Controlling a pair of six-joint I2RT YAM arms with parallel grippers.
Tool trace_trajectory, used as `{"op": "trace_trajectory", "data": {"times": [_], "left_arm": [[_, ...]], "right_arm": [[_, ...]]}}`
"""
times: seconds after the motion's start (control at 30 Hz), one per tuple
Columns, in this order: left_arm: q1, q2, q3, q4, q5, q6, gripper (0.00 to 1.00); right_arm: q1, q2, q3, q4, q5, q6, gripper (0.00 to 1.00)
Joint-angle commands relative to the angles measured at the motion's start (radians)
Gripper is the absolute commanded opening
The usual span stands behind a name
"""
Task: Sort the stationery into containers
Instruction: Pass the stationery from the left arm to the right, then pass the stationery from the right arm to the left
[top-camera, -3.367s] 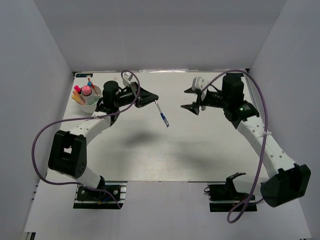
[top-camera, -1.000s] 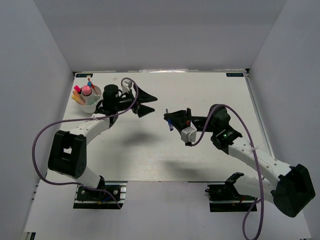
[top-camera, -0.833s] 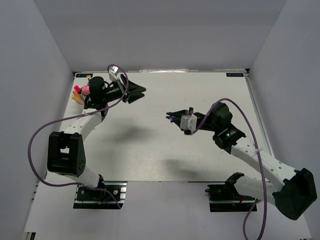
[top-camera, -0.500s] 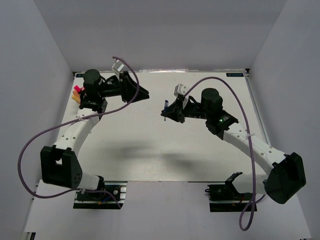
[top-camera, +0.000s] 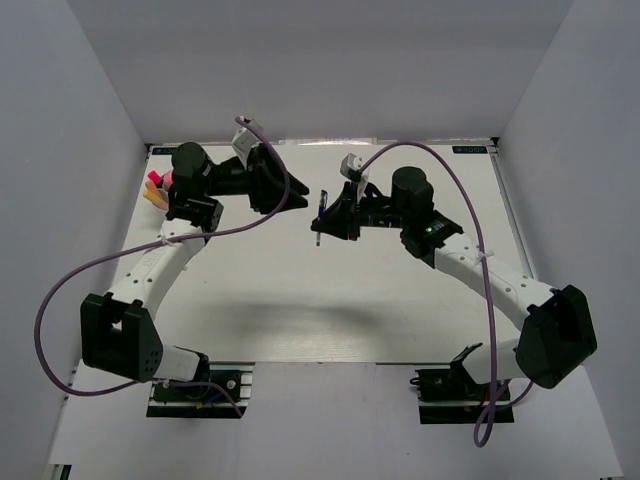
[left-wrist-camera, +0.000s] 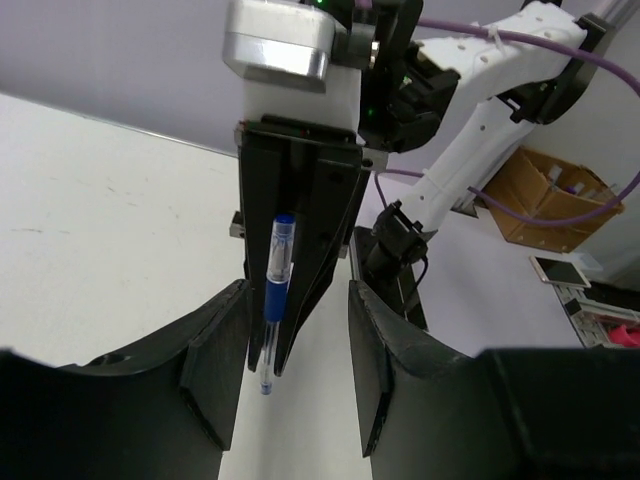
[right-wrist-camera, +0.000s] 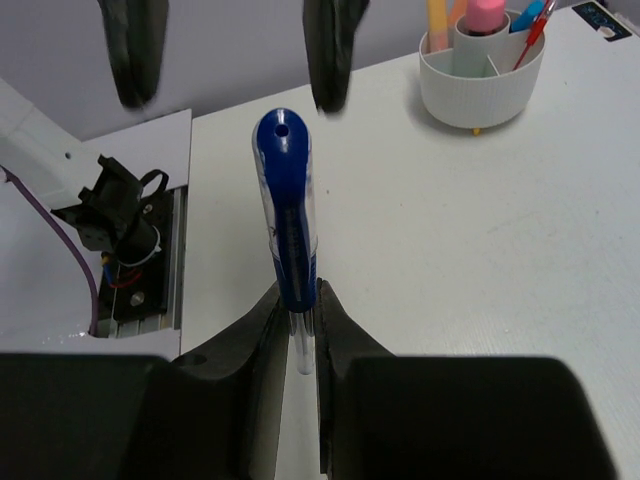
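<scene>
Over the far middle of the white table (top-camera: 330, 300), from overhead, saw the right gripper (top-camera: 322, 226) clamped on a blue pen (top-camera: 319, 228), holding it off the surface. Found the left gripper (top-camera: 292, 196) just to the pen's left, jaws apart and tips pointed toward it. Made out pink and orange markers (top-camera: 152, 188) at the far left corner, mostly hidden behind the left arm (top-camera: 150, 265).

Through the left wrist camera, saw the left gripper (left-wrist-camera: 300, 380) with its two black fingers (left-wrist-camera: 215, 365) spread to either side of the pen (left-wrist-camera: 277, 285), neither touching it. Found the pen nearly upright, pinched in the narrow black tips of the right gripper (left-wrist-camera: 285, 345), blue end up toward the right wrist, clear end down.

Through the right wrist camera, found the right gripper (right-wrist-camera: 300, 320) closed tight against the pen's (right-wrist-camera: 288, 210) clear lower barrel, blue cap end near the lens. Saw the left gripper (right-wrist-camera: 232, 100) at the top, its fingers (right-wrist-camera: 133, 50) hanging well apart, one on each side of the cap. Spotted the divided white bowl (right-wrist-camera: 480, 90) at upper right on the table, well apart from the pen, holding an orange marker (right-wrist-camera: 437, 20), a pink round-topped stick (right-wrist-camera: 484, 15) and two thin pens (right-wrist-camera: 530, 25), one blue and one red.
</scene>
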Motion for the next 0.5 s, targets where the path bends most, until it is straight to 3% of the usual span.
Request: {"op": "trace_trajectory", "data": {"times": [0.0, 0.1, 0.47], "left_arm": [[-0.028, 0.004, 0.057, -0.127, 0.009, 0.115, 0.54], [-0.05, 0.007, 0.073, -0.186, -0.007, 0.179, 0.53], [-0.078, 0.034, 0.098, -0.172, -0.09, 0.146, 0.47]], "right_arm": [[0.001, 0.017, 0.073, 0.058, -0.032, 0.043, 0.0], [0.001, 0.035, 0.093, 0.061, -0.043, 0.048, 0.0], [0.007, 0.069, 0.123, 0.064, -0.064, 0.051, 0.0]]}}
